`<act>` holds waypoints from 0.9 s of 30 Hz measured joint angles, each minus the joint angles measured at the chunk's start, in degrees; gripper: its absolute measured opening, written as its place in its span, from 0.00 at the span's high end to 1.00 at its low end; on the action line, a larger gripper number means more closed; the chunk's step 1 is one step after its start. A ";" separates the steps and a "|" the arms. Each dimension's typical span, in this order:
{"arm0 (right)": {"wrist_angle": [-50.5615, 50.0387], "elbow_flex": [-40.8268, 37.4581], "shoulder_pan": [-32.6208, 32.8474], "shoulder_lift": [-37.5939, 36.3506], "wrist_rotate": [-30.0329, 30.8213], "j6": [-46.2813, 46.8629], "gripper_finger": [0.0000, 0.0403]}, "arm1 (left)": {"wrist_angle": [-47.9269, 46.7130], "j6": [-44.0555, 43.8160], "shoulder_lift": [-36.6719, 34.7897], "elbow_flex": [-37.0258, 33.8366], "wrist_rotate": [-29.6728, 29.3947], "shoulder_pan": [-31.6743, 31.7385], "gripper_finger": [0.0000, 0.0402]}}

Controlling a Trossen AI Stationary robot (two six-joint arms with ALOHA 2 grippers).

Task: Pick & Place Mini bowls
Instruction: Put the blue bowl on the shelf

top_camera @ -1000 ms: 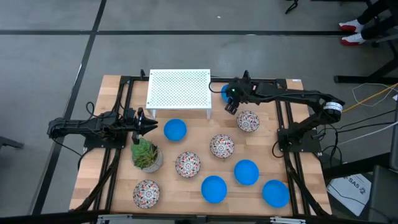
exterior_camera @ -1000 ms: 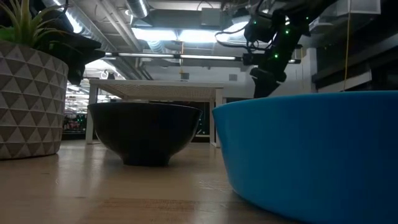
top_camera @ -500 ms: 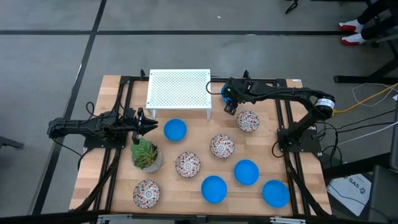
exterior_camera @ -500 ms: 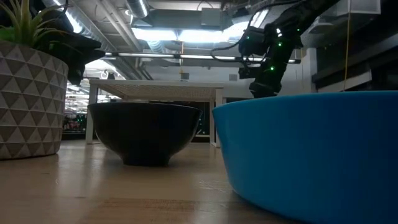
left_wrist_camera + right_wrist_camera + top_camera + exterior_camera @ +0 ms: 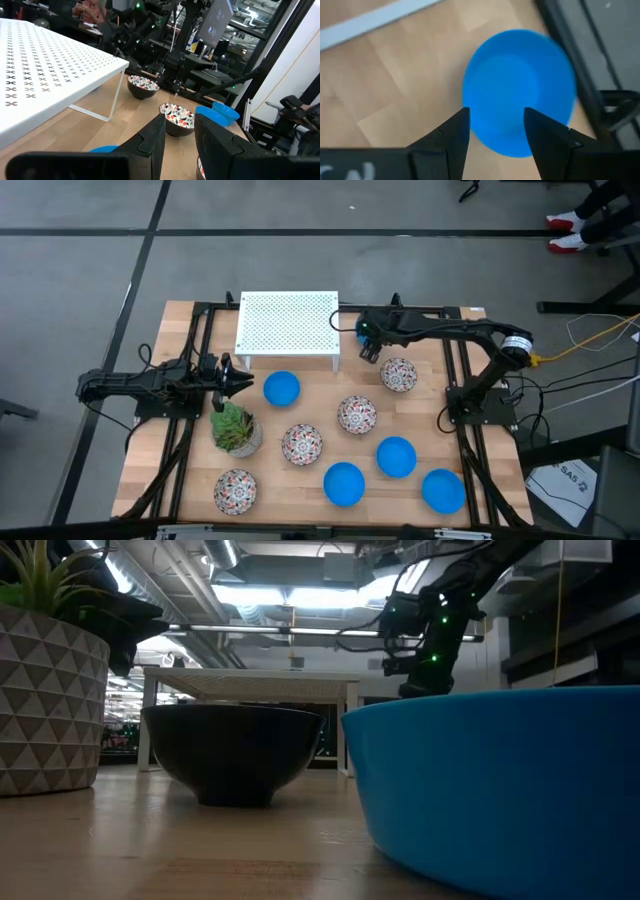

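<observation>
Beside the white rack (image 5: 288,328), the right end effector (image 5: 368,346) hovers, fingers apart, over a blue bowl (image 5: 519,90) (still on the table); next comes descent, then closing on its rim.

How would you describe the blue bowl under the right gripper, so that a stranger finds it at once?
Start at the white perforated rack at the table's far edge. Just off its right end, the right gripper hangs over a blue bowl. It is the only blue bowl beside the rack's end; the other four lie nearer the front.
</observation>
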 joint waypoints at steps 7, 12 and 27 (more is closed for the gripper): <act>1.03 0.00 0.04 2.31 -0.69 -0.11 0.54 | 0.00 0.00 0.00 0.00 0.00 -0.02 0.75; 1.88 0.00 0.04 2.46 -2.34 0.07 0.54 | 0.00 0.00 0.00 0.00 0.00 0.00 0.75; 9.03 -6.16 0.04 2.46 -2.19 -1.46 0.54 | 0.00 -0.01 0.00 0.00 0.00 0.00 0.75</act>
